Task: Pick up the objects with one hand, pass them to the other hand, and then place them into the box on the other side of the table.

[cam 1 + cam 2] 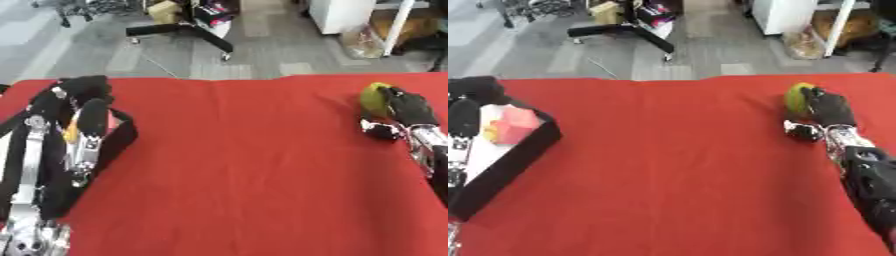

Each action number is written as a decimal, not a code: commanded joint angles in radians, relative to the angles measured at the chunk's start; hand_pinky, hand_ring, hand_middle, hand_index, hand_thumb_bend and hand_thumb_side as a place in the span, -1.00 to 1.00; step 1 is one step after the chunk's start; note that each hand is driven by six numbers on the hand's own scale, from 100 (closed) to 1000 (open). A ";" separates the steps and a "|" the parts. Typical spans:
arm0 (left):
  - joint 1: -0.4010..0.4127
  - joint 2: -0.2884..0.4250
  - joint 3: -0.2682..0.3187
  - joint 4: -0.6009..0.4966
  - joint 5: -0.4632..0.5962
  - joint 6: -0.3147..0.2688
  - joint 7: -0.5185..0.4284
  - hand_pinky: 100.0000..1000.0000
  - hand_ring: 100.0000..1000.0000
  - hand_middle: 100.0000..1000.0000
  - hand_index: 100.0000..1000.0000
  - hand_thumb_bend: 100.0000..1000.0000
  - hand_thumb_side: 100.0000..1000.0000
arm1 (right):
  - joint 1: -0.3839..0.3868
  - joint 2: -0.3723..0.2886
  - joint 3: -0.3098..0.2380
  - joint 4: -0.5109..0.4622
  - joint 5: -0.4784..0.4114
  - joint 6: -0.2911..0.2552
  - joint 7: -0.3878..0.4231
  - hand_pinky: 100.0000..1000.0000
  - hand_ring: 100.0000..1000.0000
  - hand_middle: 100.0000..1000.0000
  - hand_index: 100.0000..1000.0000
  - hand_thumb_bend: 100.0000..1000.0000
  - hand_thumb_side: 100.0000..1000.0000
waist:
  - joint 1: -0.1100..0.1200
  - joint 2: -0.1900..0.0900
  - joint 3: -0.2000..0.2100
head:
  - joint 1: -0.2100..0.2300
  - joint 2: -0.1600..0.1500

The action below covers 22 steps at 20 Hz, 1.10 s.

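At the table's right edge our right hand (pixel 829 111) is open beside a yellow-green object (pixel 800 98); we read no writing.

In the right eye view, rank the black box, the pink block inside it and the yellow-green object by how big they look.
1. Black box, clearly largest.
2. Pink block.
3. Yellow-green object, though the right hand covers part of it, so the order of these last two is unsure.

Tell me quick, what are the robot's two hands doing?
Left hand: over the box, fingers cannot be told.
Right hand: open beside a green thing.
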 commanded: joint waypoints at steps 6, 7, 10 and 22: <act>-0.015 0.018 0.010 -0.021 0.006 -0.004 0.000 0.55 0.19 0.16 0.44 -0.44 0.63 | 0.005 -0.022 -0.043 0.031 0.028 0.085 -0.127 0.32 -0.83 -0.34 0.07 -1.00 -0.25 | 0.001 -0.005 -0.003 | -0.003 -0.004; -0.015 0.018 0.010 -0.021 0.007 -0.004 0.000 0.55 0.19 0.16 0.44 -0.44 0.63 | 0.006 -0.023 -0.044 0.032 0.018 0.092 -0.144 0.31 -0.85 -0.38 0.02 -1.00 -0.27 | 0.001 -0.005 -0.004 | -0.005 -0.004; -0.016 0.019 0.011 -0.021 0.008 -0.005 0.001 0.55 0.19 0.16 0.44 -0.44 0.63 | 0.007 -0.024 -0.043 0.039 -0.011 0.103 -0.184 0.27 -0.98 -0.69 -0.37 -1.00 -0.37 | 0.001 -0.004 -0.005 | -0.007 -0.003; -0.015 0.020 0.012 -0.021 0.012 -0.005 0.003 0.55 0.19 0.17 0.44 -0.46 0.65 | 0.010 -0.028 -0.047 0.025 -0.127 0.094 -0.281 0.24 -1.00 -1.00 -1.00 -1.00 -0.68 | 0.000 -0.004 -0.007 | -0.007 -0.001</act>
